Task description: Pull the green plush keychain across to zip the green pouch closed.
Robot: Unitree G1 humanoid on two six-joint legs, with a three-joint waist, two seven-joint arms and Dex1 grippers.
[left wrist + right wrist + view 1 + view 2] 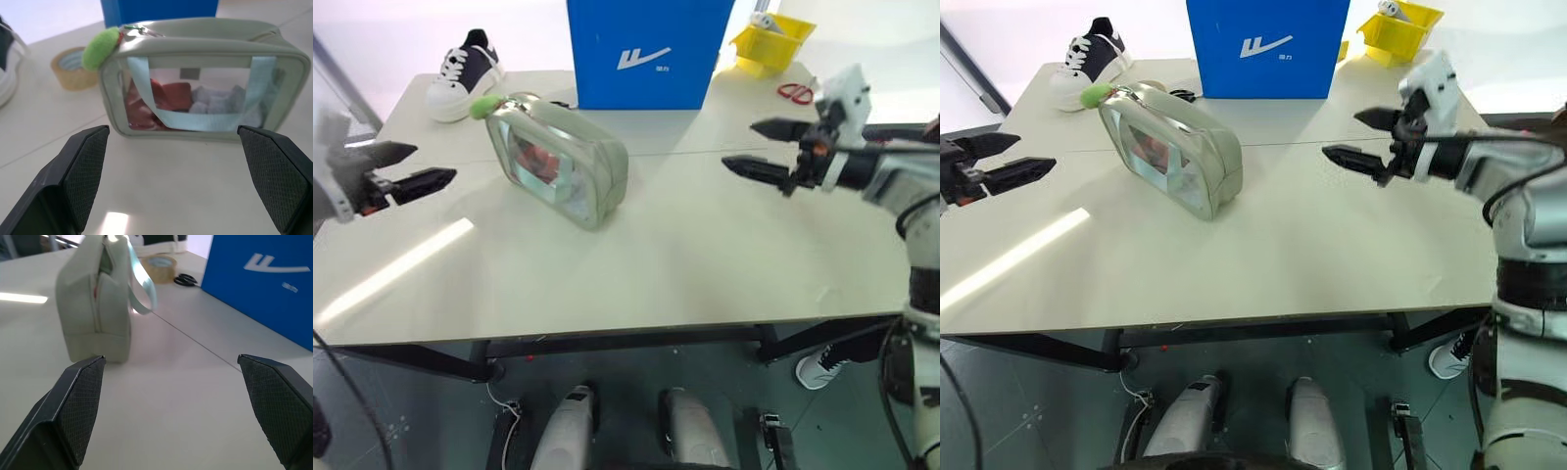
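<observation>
Green plush keychain (485, 106) beyond both jaws

On the pale tabletop (636, 264) stand a blue box (646, 51), a black-and-white sneaker (464, 74), a yellow bin (771, 41) — plus red-handled scissors (794, 93) and a tape roll (71, 67).

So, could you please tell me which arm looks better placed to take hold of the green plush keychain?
Probably the left. The green plush keychain sits at the green pouch's far-left end, nearer the open left tool; the open right tool hovers off the pouch's opposite end.
</observation>
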